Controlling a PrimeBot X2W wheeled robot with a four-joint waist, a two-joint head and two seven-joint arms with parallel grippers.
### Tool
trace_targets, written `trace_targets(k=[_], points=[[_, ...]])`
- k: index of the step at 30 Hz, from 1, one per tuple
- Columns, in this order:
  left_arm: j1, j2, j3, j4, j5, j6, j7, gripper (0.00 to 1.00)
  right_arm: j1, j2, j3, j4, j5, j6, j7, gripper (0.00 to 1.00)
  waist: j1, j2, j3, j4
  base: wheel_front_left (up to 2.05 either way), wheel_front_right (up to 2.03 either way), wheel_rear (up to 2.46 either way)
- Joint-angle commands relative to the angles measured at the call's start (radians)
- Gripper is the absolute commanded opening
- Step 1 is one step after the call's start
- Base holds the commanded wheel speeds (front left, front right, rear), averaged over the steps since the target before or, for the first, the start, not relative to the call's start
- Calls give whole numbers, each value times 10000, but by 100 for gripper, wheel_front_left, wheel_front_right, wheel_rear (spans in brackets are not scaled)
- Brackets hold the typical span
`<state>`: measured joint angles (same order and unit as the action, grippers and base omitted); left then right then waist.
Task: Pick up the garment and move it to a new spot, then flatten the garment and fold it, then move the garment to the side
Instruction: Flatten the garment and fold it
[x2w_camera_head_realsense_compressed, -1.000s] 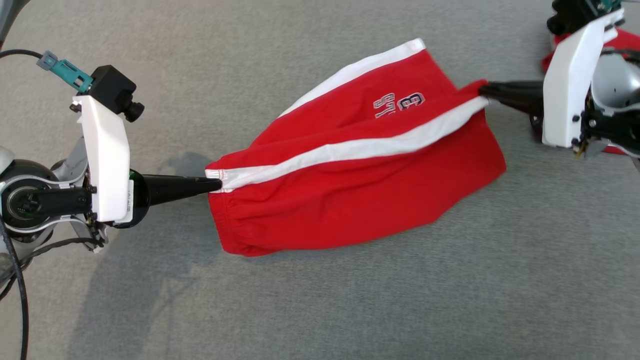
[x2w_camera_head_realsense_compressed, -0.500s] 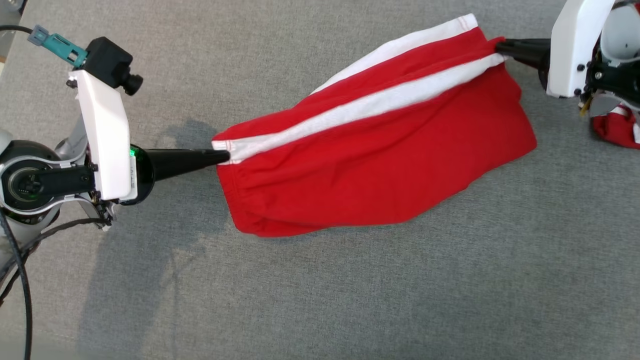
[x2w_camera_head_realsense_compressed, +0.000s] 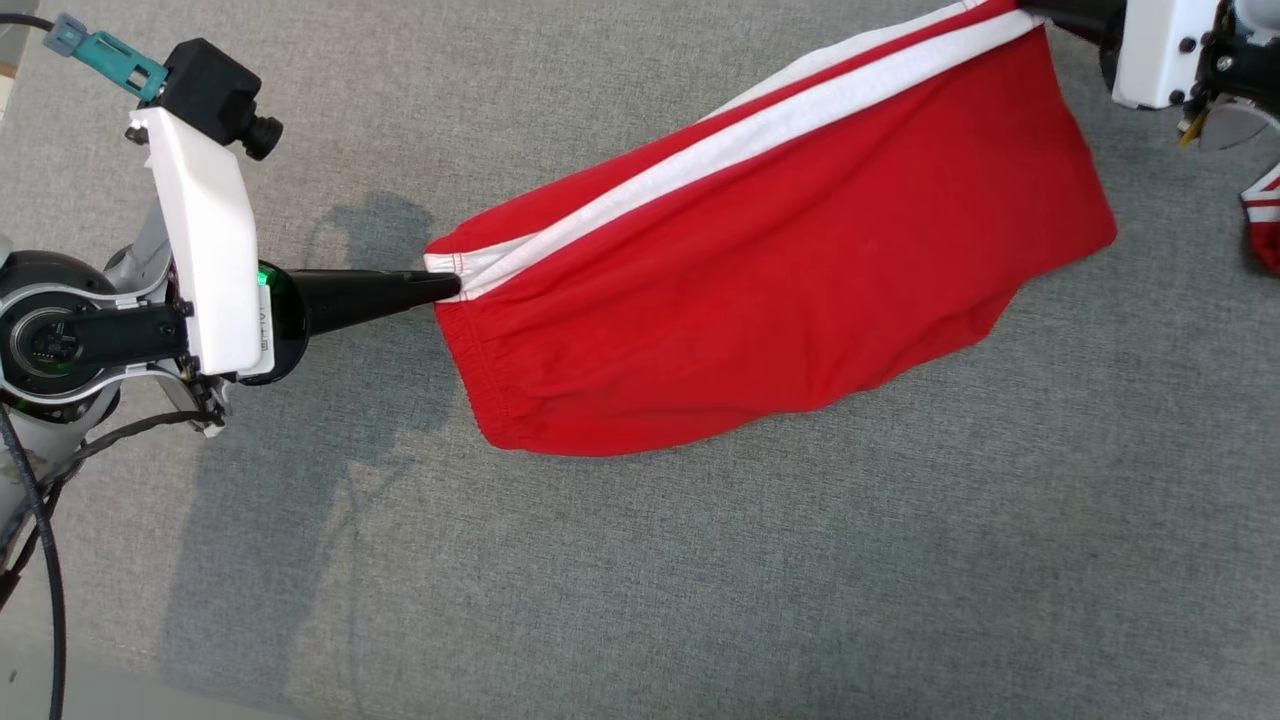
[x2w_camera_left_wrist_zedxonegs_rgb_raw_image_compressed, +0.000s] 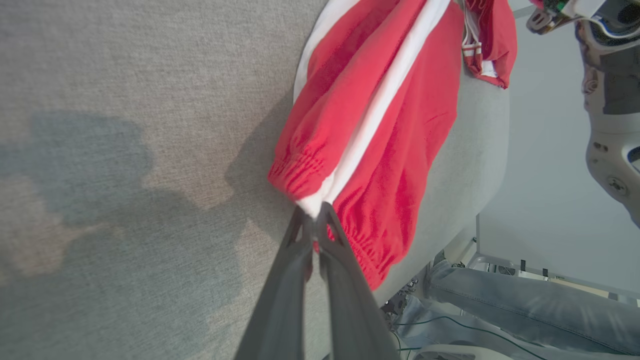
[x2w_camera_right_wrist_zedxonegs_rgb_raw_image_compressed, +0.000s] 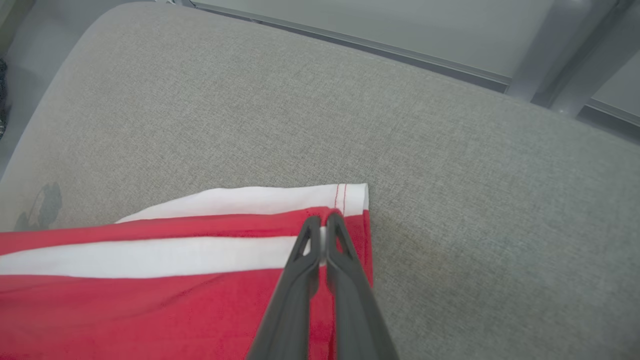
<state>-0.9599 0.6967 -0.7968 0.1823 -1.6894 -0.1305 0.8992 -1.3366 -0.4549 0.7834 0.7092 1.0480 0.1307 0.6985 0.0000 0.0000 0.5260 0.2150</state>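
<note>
The garment (x2w_camera_head_realsense_compressed: 760, 270) is a pair of red shorts with white side stripes, stretched between both grippers above the grey cushion. My left gripper (x2w_camera_head_realsense_compressed: 448, 288) is shut on the elastic waistband at the white stripe; the left wrist view shows the same pinch (x2w_camera_left_wrist_zedxonegs_rgb_raw_image_compressed: 314, 216). At the top right edge of the head view my right gripper (x2w_camera_head_realsense_compressed: 1030, 10) is shut on the hem end of the stripe. In the right wrist view its fingertips (x2w_camera_right_wrist_zedxonegs_rgb_raw_image_compressed: 322, 225) clamp the red and white hem of the garment (x2w_camera_right_wrist_zedxonegs_rgb_raw_image_compressed: 150, 290). The lower half of the shorts hangs and drapes onto the cushion.
A grey fabric cushion (x2w_camera_head_realsense_compressed: 700, 580) spreads under everything. Another red and white garment (x2w_camera_head_realsense_compressed: 1262, 225) lies at the right edge. In the left wrist view the cushion's edge curves away, with a person's jeans-clad leg (x2w_camera_left_wrist_zedxonegs_rgb_raw_image_compressed: 525, 305) beyond it.
Both grippers have carried the shorts away from me, up the head view, the right end reaching the top edge. The printed logo side has turned out of sight and the fabric is pulled straighter.
</note>
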Motion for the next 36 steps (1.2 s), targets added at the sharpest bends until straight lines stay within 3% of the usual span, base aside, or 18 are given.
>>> trace_targets(k=[1,13,14,15,16,17,18,19,20,31,36], points=[[-11,-40,77,30,82,-4,52,0,-155,-69,-21,166,-47,1,-70,0,0,0,63,47,0,0,0],[-211,-363,464,127,647,-4,154,2,-627,431,294,1065,-99,3,-430,0,0,0,460,161,0,0,0],[-216,-381,487,128,674,-4,167,11,-667,476,320,1104,-88,3,-445,0,0,0,481,155,0,0,0],[-219,-401,504,124,695,-4,186,40,-696,510,343,1144,-86,3,-464,0,0,0,494,149,0,0,0],[-219,-401,504,124,695,-4,186,40,-696,510,343,1144,-86,3,-464,0,0,0,494,149,0,0,0],[-228,-415,524,132,720,-4,189,71,-710,537,369,1185,-72,3,-486,9,0,0,499,140,0,0,0],[-229,-431,544,147,755,-4,188,100,-722,563,399,1207,-40,3,-528,40,0,0,498,129,0,0,0],[-224,-442,544,153,795,-4,202,100,-722,599,396,1192,4,3,-602,86,0,0,489,115,0,0,0],[-214,-443,535,156,816,-4,225,100,-709,626,390,1188,37,3,-700,100,0,0,474,100,0,0,0],[56,-231,635,198,1241,-4,-4,100,-231,455,700,658,615,3,-1727,100,0,0,-258,-114,0,0,0],[126,46,700,-91,2009,-4,-955,100,357,109,873,300,985,3,-2417,100,0,0,-898,-269,0,0,0]])
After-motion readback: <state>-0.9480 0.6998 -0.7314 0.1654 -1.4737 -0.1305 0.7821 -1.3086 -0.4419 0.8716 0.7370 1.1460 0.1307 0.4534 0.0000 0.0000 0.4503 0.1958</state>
